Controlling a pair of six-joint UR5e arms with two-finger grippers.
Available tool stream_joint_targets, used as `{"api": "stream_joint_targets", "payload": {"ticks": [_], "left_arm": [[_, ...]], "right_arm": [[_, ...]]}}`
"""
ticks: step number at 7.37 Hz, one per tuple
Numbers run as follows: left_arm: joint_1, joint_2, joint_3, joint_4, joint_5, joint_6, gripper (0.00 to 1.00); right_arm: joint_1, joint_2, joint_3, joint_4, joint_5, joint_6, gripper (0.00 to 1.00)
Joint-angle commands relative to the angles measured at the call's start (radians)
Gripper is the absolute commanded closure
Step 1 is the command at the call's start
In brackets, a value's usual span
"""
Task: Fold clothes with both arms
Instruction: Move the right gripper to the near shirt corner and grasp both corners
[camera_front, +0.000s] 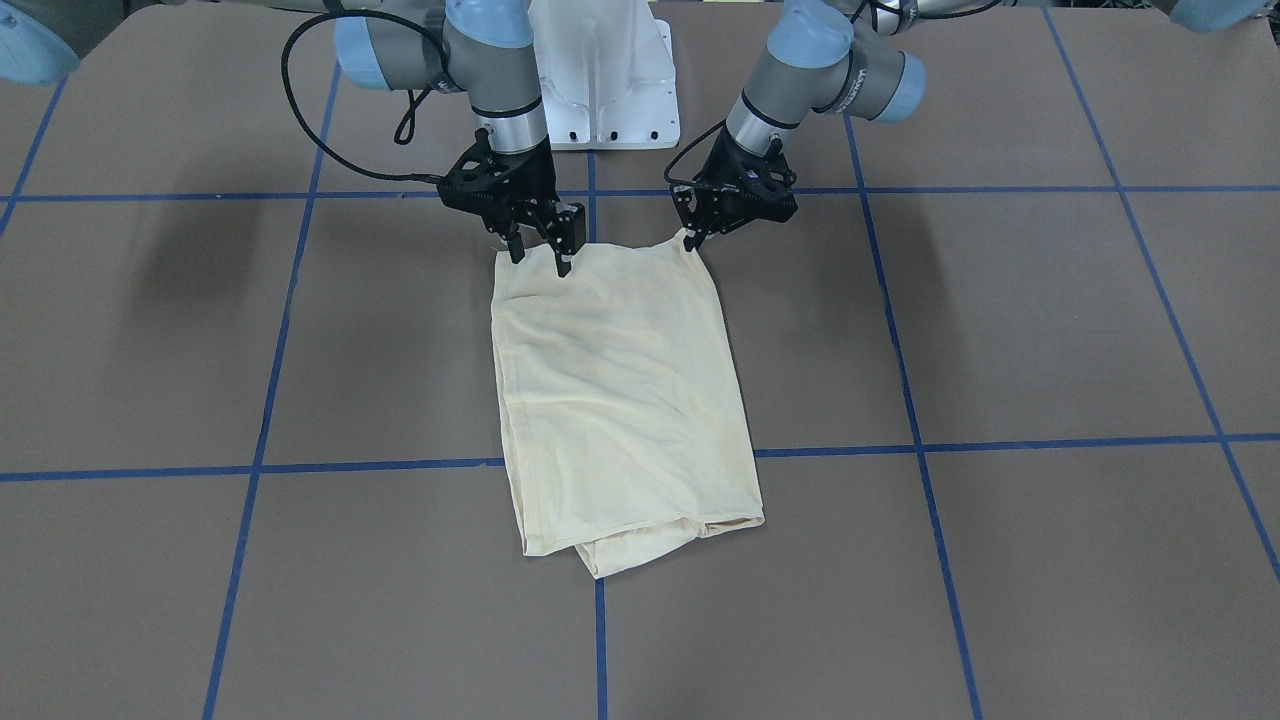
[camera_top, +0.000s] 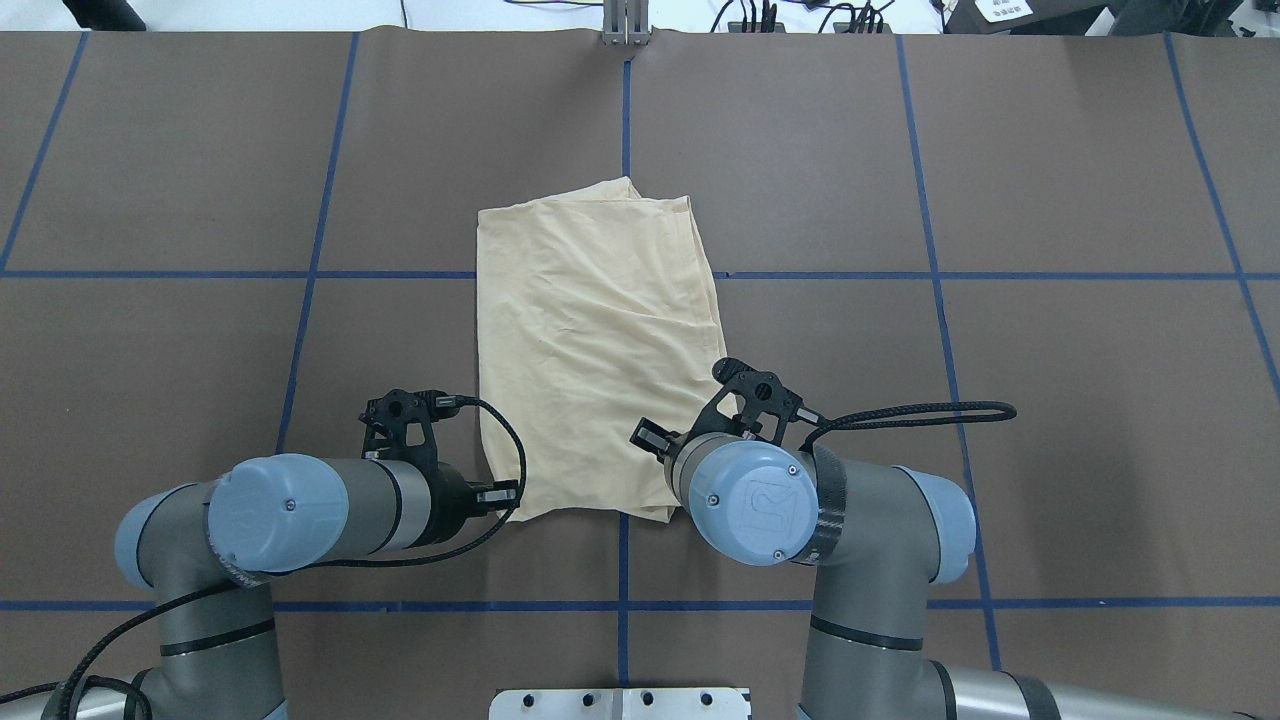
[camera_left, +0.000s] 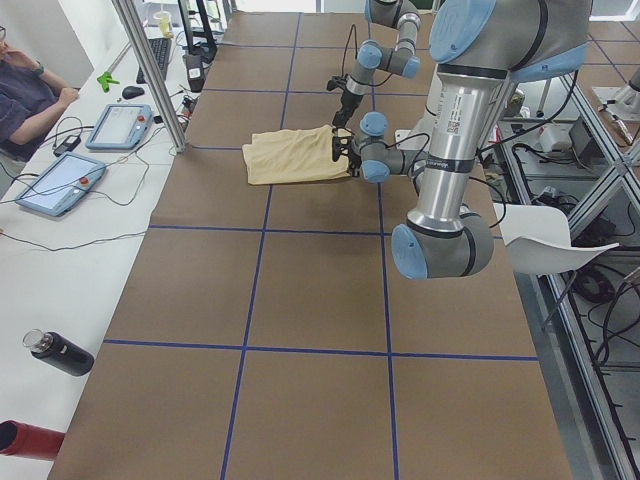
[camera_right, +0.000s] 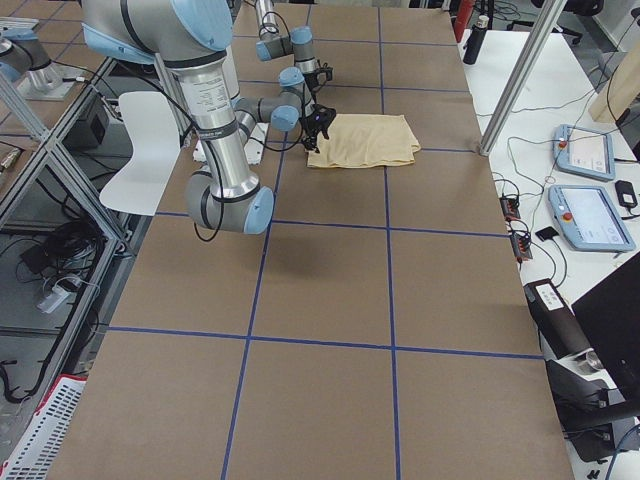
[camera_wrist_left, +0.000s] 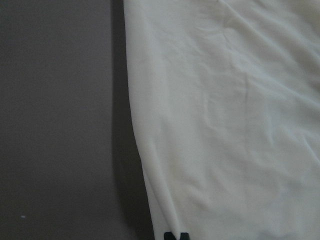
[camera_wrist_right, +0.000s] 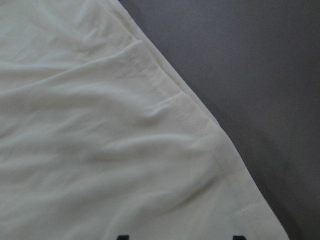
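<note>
Left gripper (camera_front: 690, 240) pinching T-shirt (camera_front: 620, 400) corner, right gripper (camera_front: 540, 262) spread open at other corner

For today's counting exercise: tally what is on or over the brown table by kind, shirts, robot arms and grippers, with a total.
Shirts: 1, the cream shirt
Robot arms: 2, the left arm and the right arm
Grippers: 2, the left gripper and the right gripper
Total: 5
</note>
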Motion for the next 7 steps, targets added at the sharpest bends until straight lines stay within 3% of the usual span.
{"api": "stream_joint_targets", "payload": {"ticks": [1,3,5,6,7], "left_arm": [[0.000,-0.001,-0.001,0.000,0.000,-0.001,1.00],[0.000,0.000,-0.003,0.000,0.000,0.001,1.00],[0.000,-0.001,-0.004,0.000,-0.002,0.001,1.00],[0.000,-0.001,-0.004,0.000,-0.002,0.001,1.00],[0.000,-0.001,-0.004,0.000,-0.002,0.001,1.00]], "right_arm": [[-0.002,0.003,-0.026,-0.003,-0.004,0.004,0.25],[-0.002,0.055,-0.101,-0.002,-0.007,0.007,0.30],[-0.002,0.069,-0.114,-0.003,-0.007,0.005,0.33],[-0.002,0.069,-0.112,-0.003,-0.007,0.007,0.50],[-0.002,0.069,-0.103,-0.002,-0.007,0.031,1.00]]}}
